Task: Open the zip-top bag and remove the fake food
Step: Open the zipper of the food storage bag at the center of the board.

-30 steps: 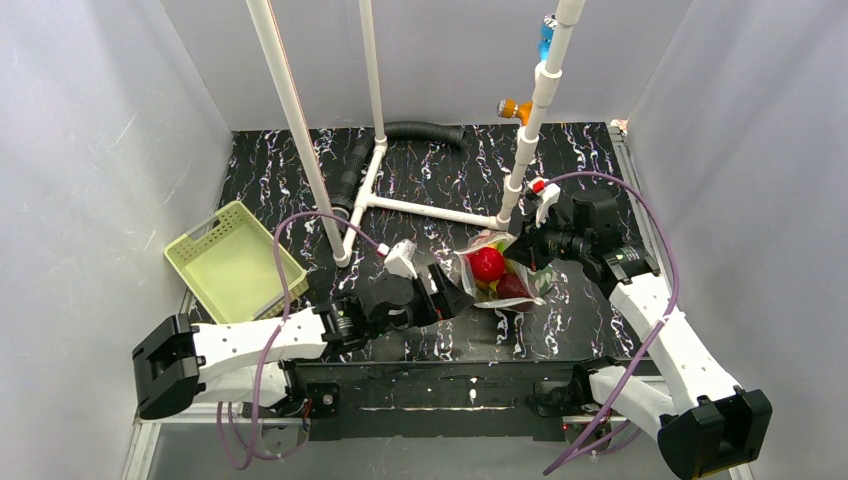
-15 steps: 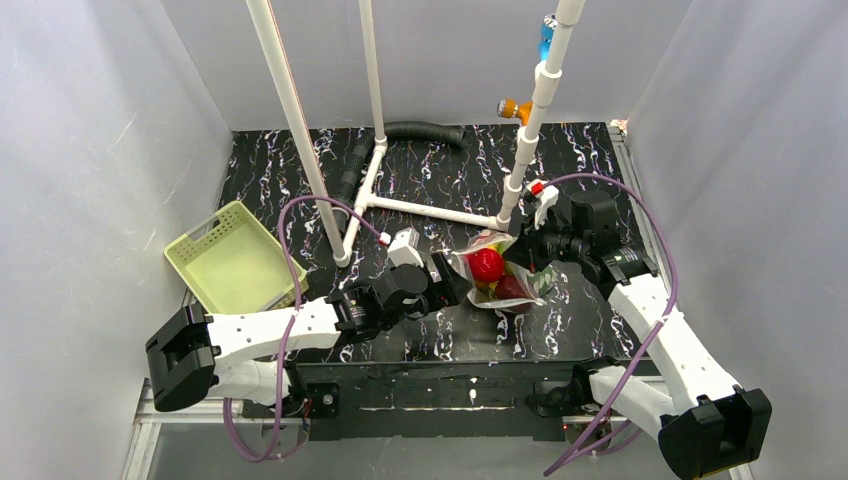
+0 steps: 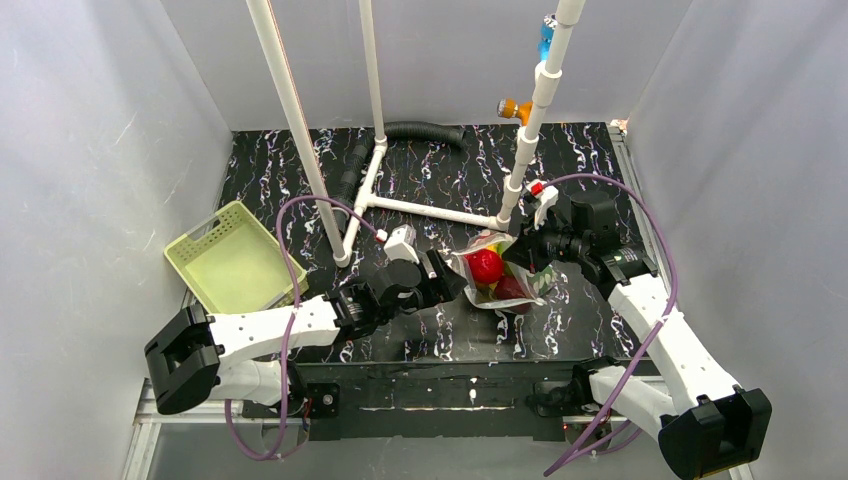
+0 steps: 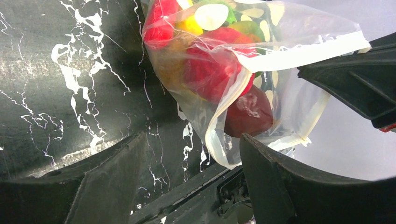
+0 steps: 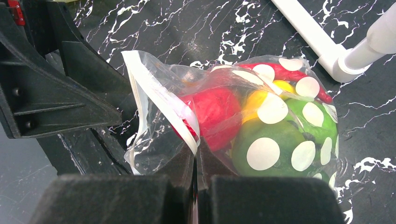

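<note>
The zip-top bag (image 3: 497,272) sits mid-table, clear with pale dots, its mouth turned left. Inside shows the fake food: a red round fruit (image 5: 212,109), a dark red one (image 4: 250,114), a yellow banana (image 5: 257,100), a red chili (image 5: 280,71) and a green piece (image 5: 271,144). My right gripper (image 5: 196,156) is shut on the bag's white zip strip (image 5: 161,105) from the right. My left gripper (image 4: 191,142) stands open at the bag's left. The loose lower lip (image 4: 219,149) hangs between its fingers, close to the right finger (image 4: 280,177).
A pale green perforated basket (image 3: 235,268) stands at the left. A white pipe frame (image 3: 420,208) with upright poles crosses the table behind the bag. A black ribbed hose (image 3: 420,131) lies at the back. Grey walls close in on both sides.
My left arm has moved forward up to the bag's mouth, and its jaws have narrowed somewhat. The right gripper and the bag have stayed put.
</note>
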Controlling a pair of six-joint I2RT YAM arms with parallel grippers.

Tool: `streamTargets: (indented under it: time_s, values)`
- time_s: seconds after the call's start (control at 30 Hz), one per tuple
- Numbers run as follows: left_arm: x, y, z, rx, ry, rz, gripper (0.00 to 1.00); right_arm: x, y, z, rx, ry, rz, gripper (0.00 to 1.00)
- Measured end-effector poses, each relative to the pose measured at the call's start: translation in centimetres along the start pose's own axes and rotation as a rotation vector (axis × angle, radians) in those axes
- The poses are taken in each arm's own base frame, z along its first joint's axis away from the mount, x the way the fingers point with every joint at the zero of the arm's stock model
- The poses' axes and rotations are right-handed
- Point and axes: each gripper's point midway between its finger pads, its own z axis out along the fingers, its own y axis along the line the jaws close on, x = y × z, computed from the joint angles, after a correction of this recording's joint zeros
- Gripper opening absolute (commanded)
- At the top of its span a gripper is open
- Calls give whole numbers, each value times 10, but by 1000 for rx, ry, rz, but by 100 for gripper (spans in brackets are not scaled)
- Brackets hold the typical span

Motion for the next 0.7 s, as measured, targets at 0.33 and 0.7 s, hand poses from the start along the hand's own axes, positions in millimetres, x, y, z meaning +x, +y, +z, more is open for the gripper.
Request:
streamTargets:
  time_s: [0.33,0.7]
  values:
    - [-1,4,2,21,1,-18,71,0,2,1,-5,2,-6,1]
    - [-1,12,4,32,-5,-53,72,0,2,1,-10,2,-12,1]
